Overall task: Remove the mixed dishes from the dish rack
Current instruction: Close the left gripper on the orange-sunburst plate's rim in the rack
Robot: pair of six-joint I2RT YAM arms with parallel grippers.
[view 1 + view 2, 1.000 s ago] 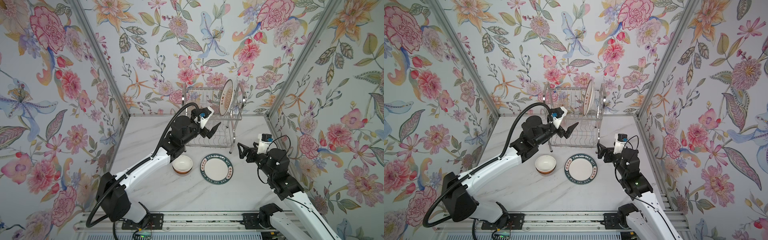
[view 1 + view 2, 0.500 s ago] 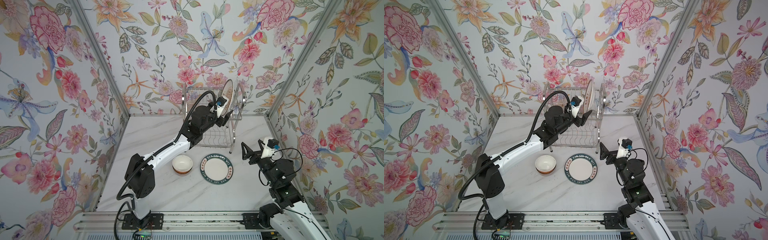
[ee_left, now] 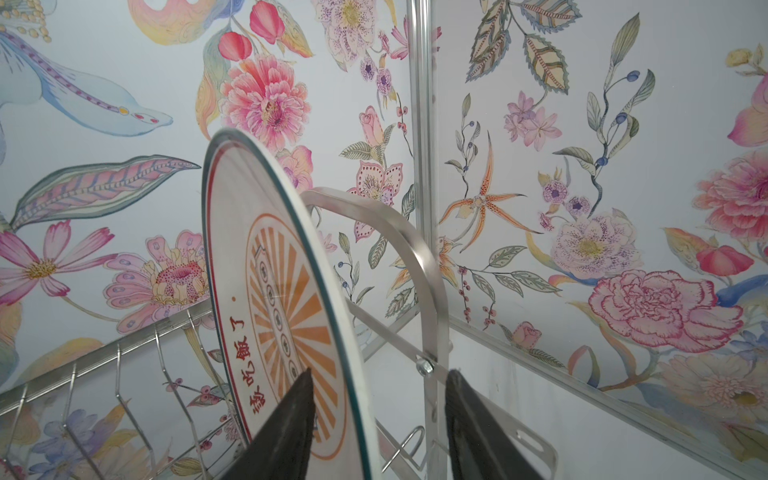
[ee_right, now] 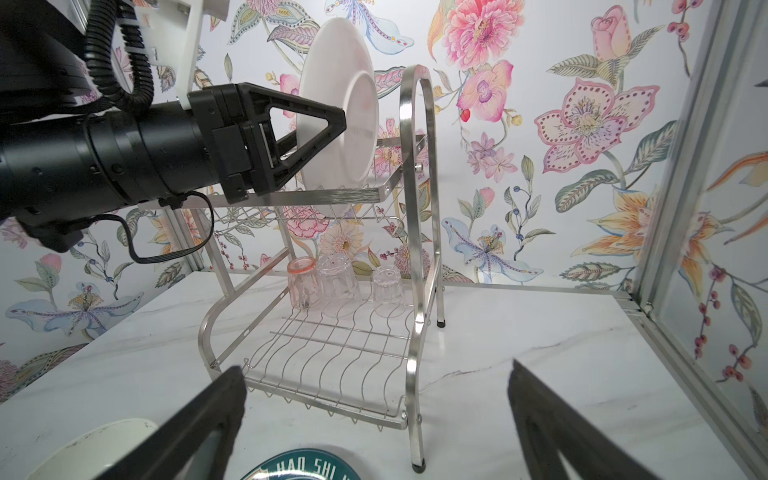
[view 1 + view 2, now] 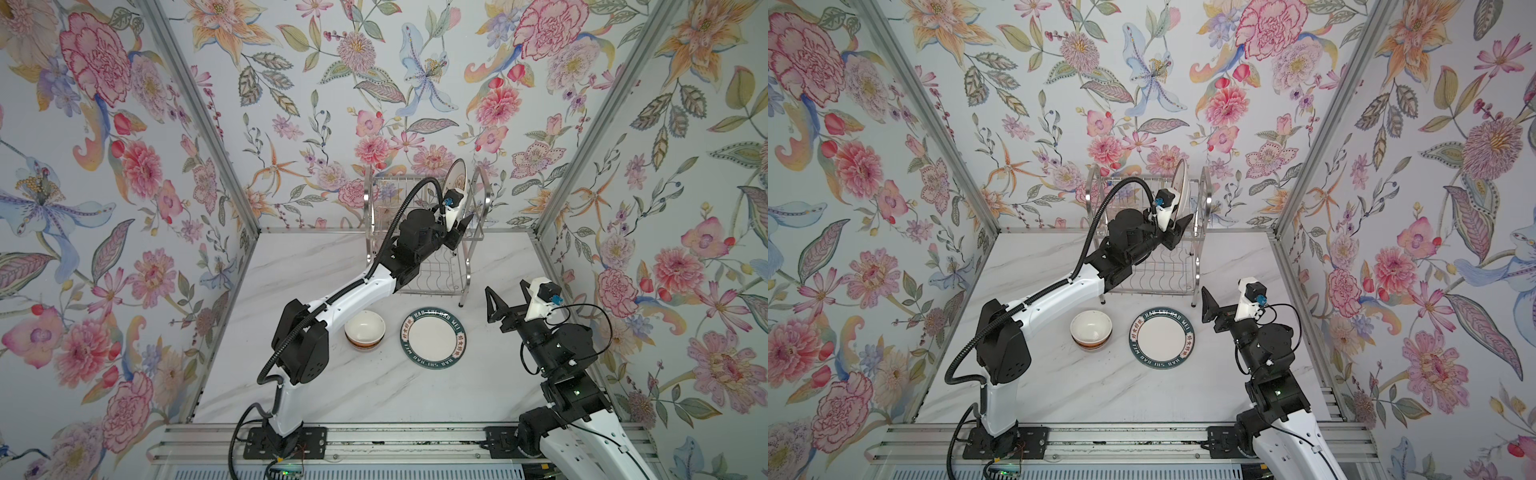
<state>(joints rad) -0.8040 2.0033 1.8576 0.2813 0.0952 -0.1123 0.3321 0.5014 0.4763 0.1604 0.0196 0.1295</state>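
The chrome dish rack (image 5: 440,274) (image 5: 1167,270) (image 4: 316,195) stands at the back of the table. On its upper tier an orange sunburst plate (image 5: 457,174) (image 5: 1180,178) (image 3: 282,257) (image 4: 340,108) stands on edge. My left gripper (image 5: 459,230) (image 5: 1181,228) (image 3: 380,372) is open and straddles the plate's lower rim. One finger (image 3: 286,419) is in front of the plate's face, and a gap separates the other from the rim. Three upturned glass tumblers (image 4: 337,282) sit at the back of the lower shelf. My right gripper (image 5: 505,286) (image 5: 1221,291) (image 4: 376,365) hangs open and empty in front of the rack's right legs.
On the marble table (image 5: 374,395) in front of the rack lie a green lettered plate (image 5: 433,338) (image 5: 1162,338) (image 4: 307,467) and, left of it, a cream bowl with an orange band (image 5: 365,328) (image 5: 1091,330). Floral walls stand close behind and to the right of the rack.
My left arm has reached from in front of the rack up to its top tier, and its jaws have narrowed around the sunburst plate. The right arm has shifted slightly right.
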